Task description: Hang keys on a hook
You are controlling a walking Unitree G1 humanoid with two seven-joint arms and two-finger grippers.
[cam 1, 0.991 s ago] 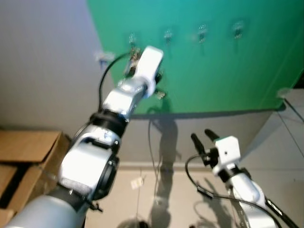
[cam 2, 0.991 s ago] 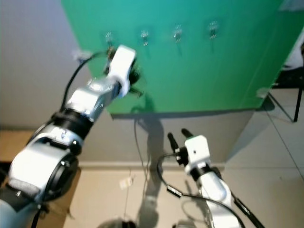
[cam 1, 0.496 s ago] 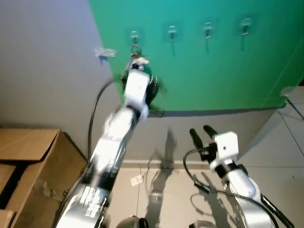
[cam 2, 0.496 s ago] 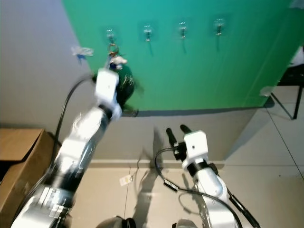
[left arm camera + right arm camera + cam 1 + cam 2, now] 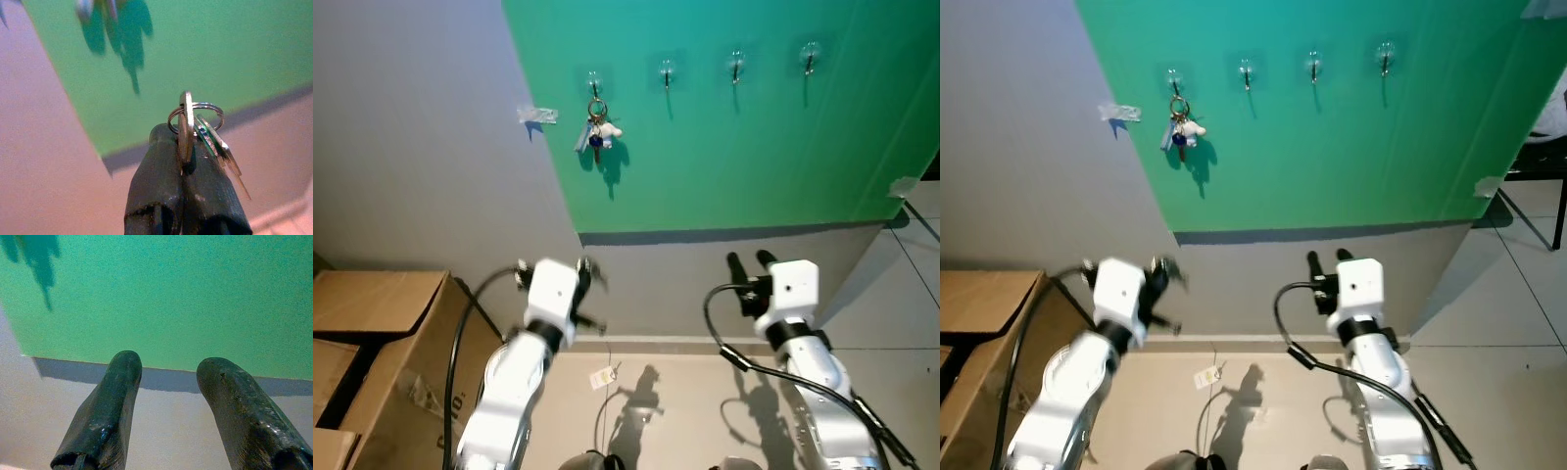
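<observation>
Left gripper (image 5: pixel 183 164): low, well below the hook row; fingers pressed together, pinching a key ring
Key ring (image 5: pixel 195 116): clamped between the left fingertips, with keys (image 5: pixel 217 147) standing out beyond them, tilted
Hung keys (image 5: pixel 596 130): a bunch with a small white charm on the leftmost hook (image 5: pixel 594 82), high above the left gripper, touching the green panel (image 5: pixel 754 147)
Other hooks (image 5: pixel 736 65): three more in a row, above and to the right of the left gripper
Right gripper (image 5: pixel 168 396): raised in front of the panel's lower edge; fingers spread, nothing between them
Cardboard box (image 5: pixel 372 333): on the floor, left of the left gripper
</observation>
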